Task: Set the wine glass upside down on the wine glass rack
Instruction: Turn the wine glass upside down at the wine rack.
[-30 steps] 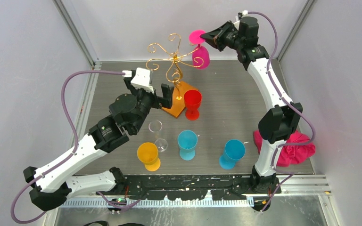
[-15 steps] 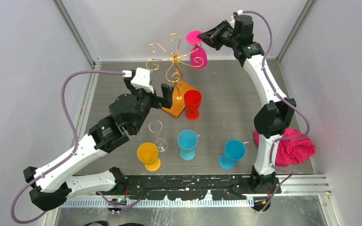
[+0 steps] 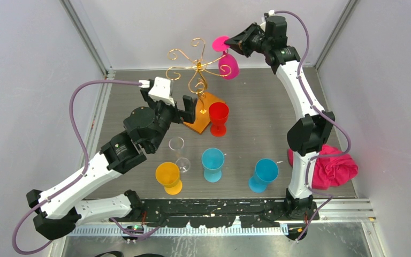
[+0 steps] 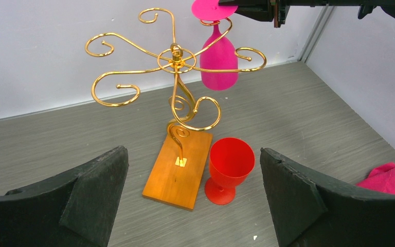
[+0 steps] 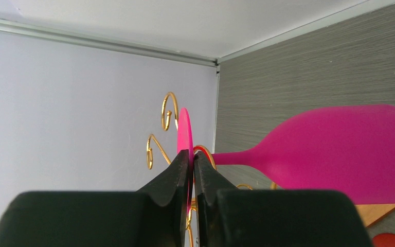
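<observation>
The pink wine glass (image 3: pixel 228 65) hangs upside down, its stem inside a scroll loop of the gold wire wine glass rack (image 3: pixel 198 67) and its flat foot above the loop. My right gripper (image 3: pixel 231 44) is raised at the back, its jaws shut on the edge of that foot. In the right wrist view the gripper (image 5: pixel 193 159) pinches the thin pink disc, with the bowl (image 5: pixel 339 152) to the right. My left gripper (image 3: pixel 174 110) is wide open near the rack's wooden base (image 4: pixel 180 170), holding nothing. The left wrist view shows the rack (image 4: pixel 176 59) and the hanging glass (image 4: pixel 218 59).
A red glass (image 3: pixel 218 116) stands upright beside the rack's base. Nearer the arms stand a clear glass (image 3: pixel 177 147), a yellow one (image 3: pixel 168 175), a teal one (image 3: pixel 212 162) and a blue one (image 3: pixel 263 174). A pink cloth (image 3: pixel 332 168) lies at the right.
My right gripper has shifted slightly down and to the left with the glass's foot, and its elbow has drawn in. The left arm has not moved.
</observation>
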Robot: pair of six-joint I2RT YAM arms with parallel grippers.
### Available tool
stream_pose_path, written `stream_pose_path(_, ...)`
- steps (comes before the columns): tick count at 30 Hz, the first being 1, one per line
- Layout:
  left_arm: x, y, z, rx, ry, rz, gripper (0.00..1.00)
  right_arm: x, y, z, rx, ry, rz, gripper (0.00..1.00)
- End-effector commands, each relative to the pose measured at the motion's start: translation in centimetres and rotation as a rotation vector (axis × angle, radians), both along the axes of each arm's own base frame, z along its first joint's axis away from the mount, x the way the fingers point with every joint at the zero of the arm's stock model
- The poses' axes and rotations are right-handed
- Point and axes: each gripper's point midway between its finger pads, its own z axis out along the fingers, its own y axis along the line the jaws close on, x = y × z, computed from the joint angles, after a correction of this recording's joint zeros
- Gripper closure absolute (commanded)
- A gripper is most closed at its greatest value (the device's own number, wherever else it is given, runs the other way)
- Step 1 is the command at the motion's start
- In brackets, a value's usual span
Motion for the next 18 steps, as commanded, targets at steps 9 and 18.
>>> stream_pose_path(9, -0.35, 0.81, 2.02, -0.056, -0.047, 0.017, 0.00, -0.04, -0.44, 2.01, -0.049, -0.086, -0.015, 0.73)
stream_pose_path(18, -0.32, 0.79, 1.87, -0.054, -0.043, 0.018, 0.00, -0.06, -0.61, 1.76, -0.067, -0.089, -0.019, 0.63)
